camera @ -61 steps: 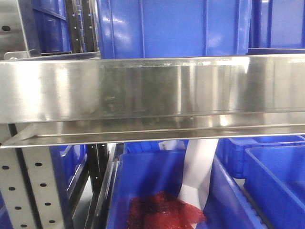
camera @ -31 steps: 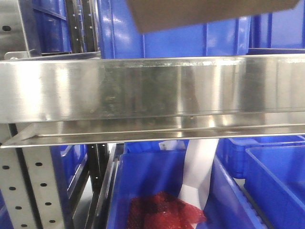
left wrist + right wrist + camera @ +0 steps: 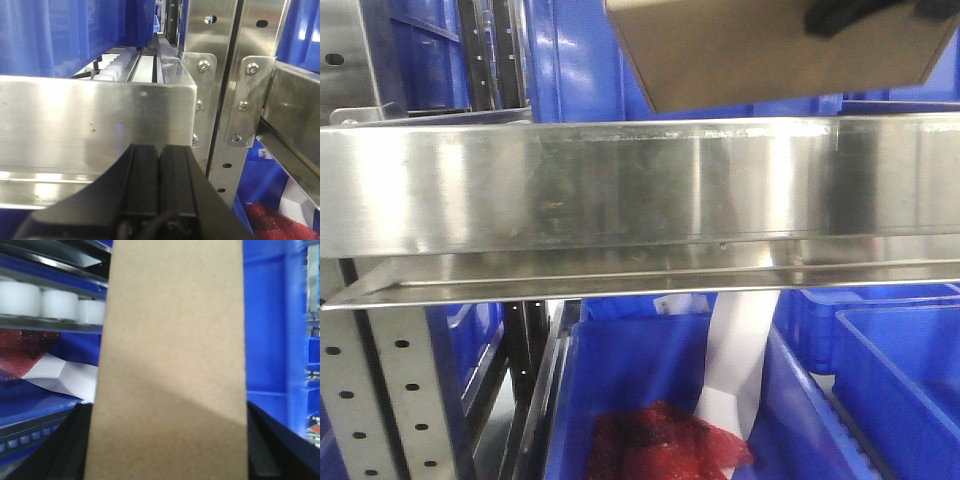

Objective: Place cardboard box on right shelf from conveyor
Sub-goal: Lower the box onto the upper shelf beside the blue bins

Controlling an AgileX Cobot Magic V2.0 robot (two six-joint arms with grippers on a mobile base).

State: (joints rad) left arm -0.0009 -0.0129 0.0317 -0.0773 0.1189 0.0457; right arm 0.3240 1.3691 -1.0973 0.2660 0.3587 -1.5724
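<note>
- Front view: the cardboard box [image 3: 775,50] hung tilted at the top of frame, above the right shelf [image 3: 640,185] and its shiny front lip. A dark bit of the right gripper [image 3: 865,12] sat on the box's upper right; couldn't tell its fingers apart here.
- Left wrist view: the left gripper [image 3: 160,165] had its two black fingers pressed together, holding nothing, right in front of a steel lip [image 3: 95,125].
- Right wrist view: the box filled the middle, black fingers [image 3: 75,450] hugging both its sides, blue bins [image 3: 267,325] behind.

Blue plastic bins [image 3: 720,60] behind, perforated grey uprights [image 3: 380,400], red mesh [image 3: 665,445] in lower bin [image 3: 620,370]
</note>
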